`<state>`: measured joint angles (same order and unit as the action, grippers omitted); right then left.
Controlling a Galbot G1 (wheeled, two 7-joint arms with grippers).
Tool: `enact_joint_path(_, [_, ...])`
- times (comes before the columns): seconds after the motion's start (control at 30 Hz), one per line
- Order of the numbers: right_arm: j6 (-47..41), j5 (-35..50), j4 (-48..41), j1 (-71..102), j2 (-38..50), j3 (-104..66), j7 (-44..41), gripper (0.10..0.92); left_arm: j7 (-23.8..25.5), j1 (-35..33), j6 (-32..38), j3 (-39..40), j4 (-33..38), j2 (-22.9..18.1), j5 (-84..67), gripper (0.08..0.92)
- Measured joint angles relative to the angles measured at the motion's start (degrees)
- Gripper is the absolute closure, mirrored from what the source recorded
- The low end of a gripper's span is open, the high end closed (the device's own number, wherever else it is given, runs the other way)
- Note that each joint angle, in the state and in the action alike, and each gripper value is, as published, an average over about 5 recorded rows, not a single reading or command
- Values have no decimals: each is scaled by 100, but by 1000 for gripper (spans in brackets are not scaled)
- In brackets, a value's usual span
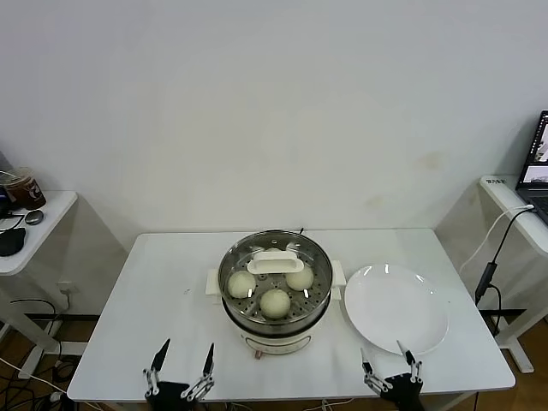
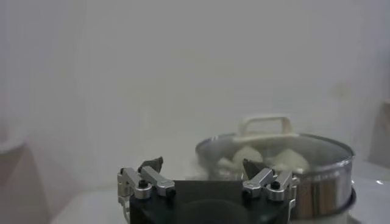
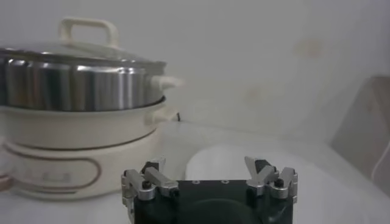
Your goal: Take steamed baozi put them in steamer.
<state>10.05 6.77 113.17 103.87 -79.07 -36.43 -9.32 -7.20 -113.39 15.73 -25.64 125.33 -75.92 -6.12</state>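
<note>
Evidently the loading is done: the round stainless-steel steamer (image 1: 275, 291) with its cream-white base sits at the middle of the white table (image 1: 163, 300), and the small, smooth cream-white steamed baozi (image 1: 275, 302) lie inside it on the perforated tray. Three buns show plainly through the round glass lid with the white handle (image 1: 276, 260), which rests on the pot's rim; a fourth may be hidden under that handle — the head view does not settle it. The lid being on suggests the buns are meant to stay put, covered for steaming.

The flat white plate (image 1: 396, 306) lies just beside the steamer on the robot's right and is bare, which fits its role as the place the buns came from.

Both arms hover at the near table edge, well apart from the pot. The left gripper (image 1: 182, 366) is on the robot's left, its fingers spread wide and holding nothing; in the left wrist view it (image 2: 202, 171) looks toward the steamer (image 2: 304, 176) with the lid handle above. The right gripper (image 1: 390, 364) is near the plate's front rim, likewise spread and empty; its own camera shows it (image 3: 210, 172) with the steamer (image 3: 79, 115) off to one side. Held back like this, neither arm blocks the pot — though both are still moving.
</note>
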Motion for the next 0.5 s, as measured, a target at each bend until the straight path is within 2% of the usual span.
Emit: enact_joint_path(0.5, [-57, 149, 61, 170, 64, 194, 28, 203, 194, -321, 491, -414, -606, -51, -496, 177])
